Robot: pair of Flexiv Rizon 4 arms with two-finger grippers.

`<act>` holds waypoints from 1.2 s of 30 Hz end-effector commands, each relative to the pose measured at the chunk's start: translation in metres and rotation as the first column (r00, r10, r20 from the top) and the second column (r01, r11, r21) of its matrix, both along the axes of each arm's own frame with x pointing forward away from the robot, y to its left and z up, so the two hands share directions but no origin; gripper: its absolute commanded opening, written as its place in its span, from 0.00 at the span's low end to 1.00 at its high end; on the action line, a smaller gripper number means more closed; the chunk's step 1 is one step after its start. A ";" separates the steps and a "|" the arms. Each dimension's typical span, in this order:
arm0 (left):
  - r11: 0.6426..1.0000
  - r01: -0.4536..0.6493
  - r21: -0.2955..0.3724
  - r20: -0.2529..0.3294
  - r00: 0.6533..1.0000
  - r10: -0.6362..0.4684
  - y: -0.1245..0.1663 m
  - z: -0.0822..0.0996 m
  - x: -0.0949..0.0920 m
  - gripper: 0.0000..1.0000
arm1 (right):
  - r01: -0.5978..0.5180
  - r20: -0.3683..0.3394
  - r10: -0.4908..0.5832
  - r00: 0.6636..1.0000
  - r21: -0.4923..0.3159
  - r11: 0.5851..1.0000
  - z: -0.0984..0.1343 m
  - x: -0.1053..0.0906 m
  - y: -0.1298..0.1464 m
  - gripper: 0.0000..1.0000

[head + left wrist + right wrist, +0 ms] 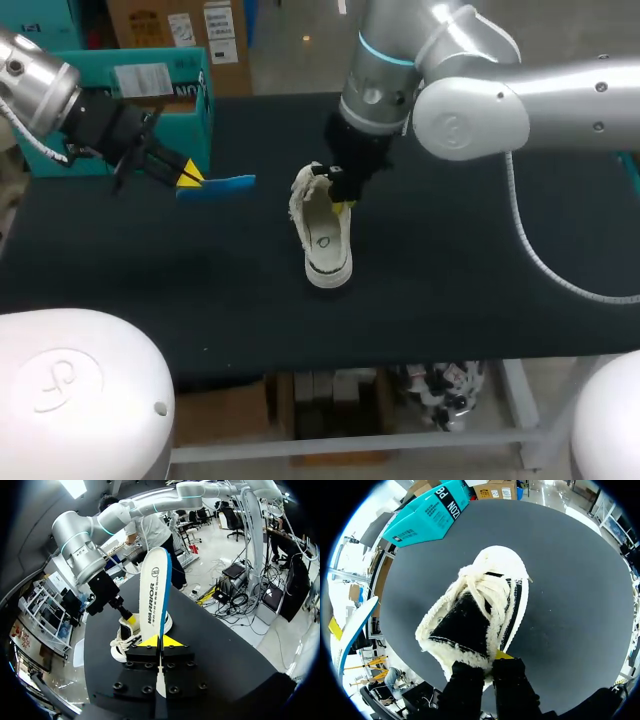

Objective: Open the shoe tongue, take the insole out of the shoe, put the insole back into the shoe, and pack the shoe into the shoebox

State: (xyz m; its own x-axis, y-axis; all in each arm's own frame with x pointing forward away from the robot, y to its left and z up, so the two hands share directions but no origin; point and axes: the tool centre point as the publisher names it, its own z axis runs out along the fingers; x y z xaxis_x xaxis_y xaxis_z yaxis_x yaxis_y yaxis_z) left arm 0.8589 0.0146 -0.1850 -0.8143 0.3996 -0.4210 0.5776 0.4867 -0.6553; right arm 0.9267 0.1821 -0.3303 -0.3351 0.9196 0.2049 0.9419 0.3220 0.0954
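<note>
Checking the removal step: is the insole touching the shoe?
Apart. The head view shows the insole in the left claw, bare table between it and the shoe.

White shoe (325, 235) with black tongue, white-and-blue insole (152, 590), teal shoebox (420, 520), black table (480, 270)

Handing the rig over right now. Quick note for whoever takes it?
Left claw: shut on the white, blue-edged insole, held in the air, clear of the shoe.
Right claw: at the collar of the white lace-up shoe, which stands mid-table; grip unclear.
Teal cardboard shoebox: far left corner of the black table.
Done: insole out.
Left: reinsert the insole, box the shoe.
</note>
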 end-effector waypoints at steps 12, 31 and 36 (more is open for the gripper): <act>0.998 0.063 0.009 -0.013 0.998 -0.063 -0.011 -0.010 0.004 0.00 | -0.007 0.010 0.007 1.000 0.050 0.999 -0.012 0.001 -0.001 1.00; 0.897 0.442 0.001 0.203 0.878 -0.433 -0.072 -0.011 -0.018 0.00 | 0.028 0.091 -0.045 0.995 0.179 0.983 0.051 -0.030 -0.031 1.00; 0.856 0.517 -0.008 0.243 0.831 -0.500 -0.088 -0.017 -0.020 0.00 | 0.028 0.091 -0.045 0.995 0.179 0.983 0.051 -0.030 -0.031 1.00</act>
State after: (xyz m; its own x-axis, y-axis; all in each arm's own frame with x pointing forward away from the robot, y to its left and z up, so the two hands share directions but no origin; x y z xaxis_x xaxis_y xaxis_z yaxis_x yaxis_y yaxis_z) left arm 0.8301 -0.0660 -0.1967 -0.4027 0.6833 -0.6090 0.8707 0.0807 -0.4852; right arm 0.8990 0.1503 -0.2765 -0.3297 0.8818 0.3372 0.9378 0.2648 0.2245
